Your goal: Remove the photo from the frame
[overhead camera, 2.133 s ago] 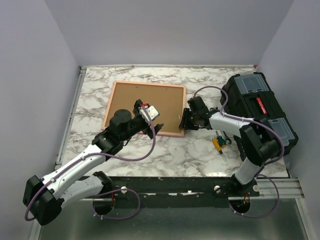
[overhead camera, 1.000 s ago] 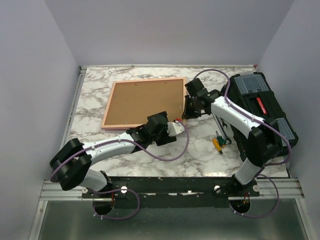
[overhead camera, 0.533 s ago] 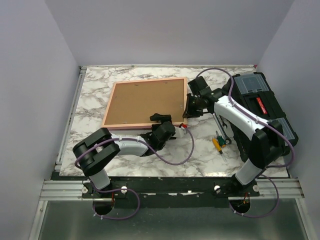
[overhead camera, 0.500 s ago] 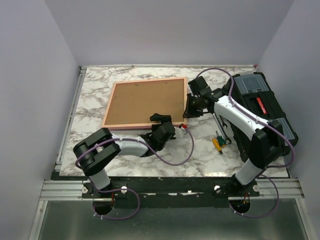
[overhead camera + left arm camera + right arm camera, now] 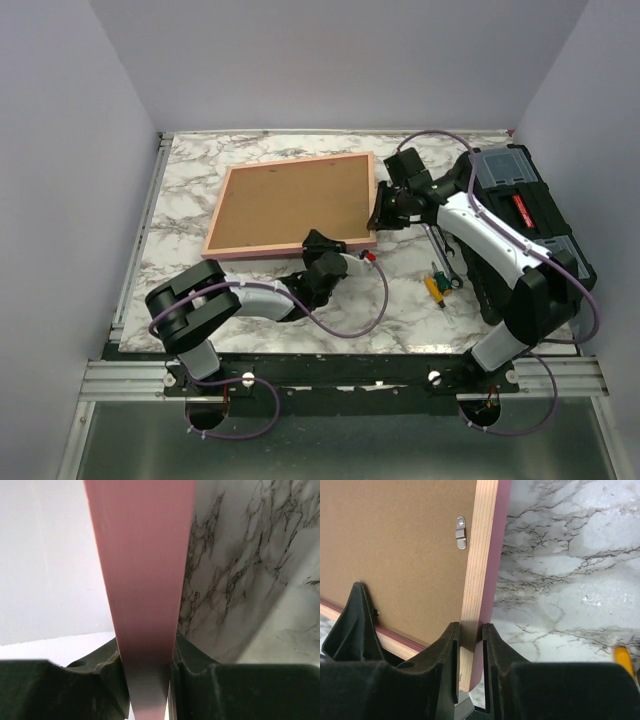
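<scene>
The frame (image 5: 290, 203) lies back-up, its brown board facing the top camera inside thin pink rails. The photo is hidden beneath the board. My left gripper (image 5: 318, 243) is shut on the frame's near rail close to the right corner. In the left wrist view the pink rail (image 5: 145, 580) runs up between the closed black pads of the left gripper (image 5: 146, 680). My right gripper (image 5: 378, 218) is shut on the right rail. The right wrist view has the right gripper (image 5: 469, 655) pinching the wooden rail (image 5: 479, 555), with a metal turn clip (image 5: 461, 532) on the board above it.
A black toolbox (image 5: 520, 215) fills the table's right side, close behind the right arm. A small yellow tool (image 5: 436, 285) and a green one lie on the marble by the toolbox. Walls border the table on the left, back and right.
My left gripper moved in to the frame's near rail and closed on it. The right gripper, still shut on the right rail, shifted slightly right and back with the frame.
</scene>
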Robot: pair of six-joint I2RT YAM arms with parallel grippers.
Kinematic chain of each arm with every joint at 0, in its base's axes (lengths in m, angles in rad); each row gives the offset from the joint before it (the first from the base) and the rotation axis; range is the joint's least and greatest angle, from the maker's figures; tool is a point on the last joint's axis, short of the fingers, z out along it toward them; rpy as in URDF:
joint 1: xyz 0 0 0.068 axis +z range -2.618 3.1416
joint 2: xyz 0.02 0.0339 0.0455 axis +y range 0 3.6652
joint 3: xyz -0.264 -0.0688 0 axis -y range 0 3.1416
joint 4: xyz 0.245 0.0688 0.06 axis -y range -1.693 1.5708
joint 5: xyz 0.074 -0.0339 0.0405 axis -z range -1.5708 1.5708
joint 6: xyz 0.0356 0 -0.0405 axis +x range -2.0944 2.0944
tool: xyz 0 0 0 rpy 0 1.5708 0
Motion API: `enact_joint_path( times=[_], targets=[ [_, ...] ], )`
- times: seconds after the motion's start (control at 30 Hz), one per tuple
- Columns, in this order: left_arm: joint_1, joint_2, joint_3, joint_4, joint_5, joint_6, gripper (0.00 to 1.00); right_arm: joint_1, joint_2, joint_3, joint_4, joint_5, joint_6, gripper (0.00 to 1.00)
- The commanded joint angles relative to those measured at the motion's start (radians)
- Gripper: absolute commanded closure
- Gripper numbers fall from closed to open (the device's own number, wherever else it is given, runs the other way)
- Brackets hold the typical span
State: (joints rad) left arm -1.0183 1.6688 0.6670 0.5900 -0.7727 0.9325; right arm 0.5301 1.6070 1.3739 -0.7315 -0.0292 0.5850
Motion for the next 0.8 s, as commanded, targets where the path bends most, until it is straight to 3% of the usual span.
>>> enact_joint_path(
  times=[0.0, 0.07, 0.13, 0.37, 0.53, 0.63, 0.77],
  targets=[
    [-0.041, -0.082, -0.017, 0.060, -0.058, -0.049, 1.00, 0.001, -0.087, 0.101, 0.016, -0.027, -0.074, 0.67],
    [-0.054, -0.113, -0.013, 0.024, -0.079, -0.069, 1.00, 0.001, -0.116, 0.165, -0.016, 0.038, -0.101, 0.48],
    [-0.067, -0.146, -0.008, -0.009, -0.100, -0.086, 1.00, 0.001, -0.151, 0.227, -0.049, 0.124, -0.125, 0.40],
    [-0.080, -0.298, 0.130, -0.389, -0.112, -0.260, 1.00, 0.001, -0.352, 0.292, -0.060, 0.412, -0.128, 0.34],
    [-0.080, -0.384, 0.265, -0.632, -0.077, -0.406, 1.00, 0.000, -0.485, 0.239, -0.003, 0.450, -0.148, 0.34],
    [-0.079, -0.379, 0.393, -0.897, -0.023, -0.537, 1.00, 0.000, -0.506, 0.214, -0.003, 0.456, -0.154, 0.34],
    [-0.080, -0.380, 0.510, -1.093, 0.038, -0.673, 1.00, 0.001, -0.494, 0.186, -0.015, 0.447, -0.152, 0.33]
  ],
)
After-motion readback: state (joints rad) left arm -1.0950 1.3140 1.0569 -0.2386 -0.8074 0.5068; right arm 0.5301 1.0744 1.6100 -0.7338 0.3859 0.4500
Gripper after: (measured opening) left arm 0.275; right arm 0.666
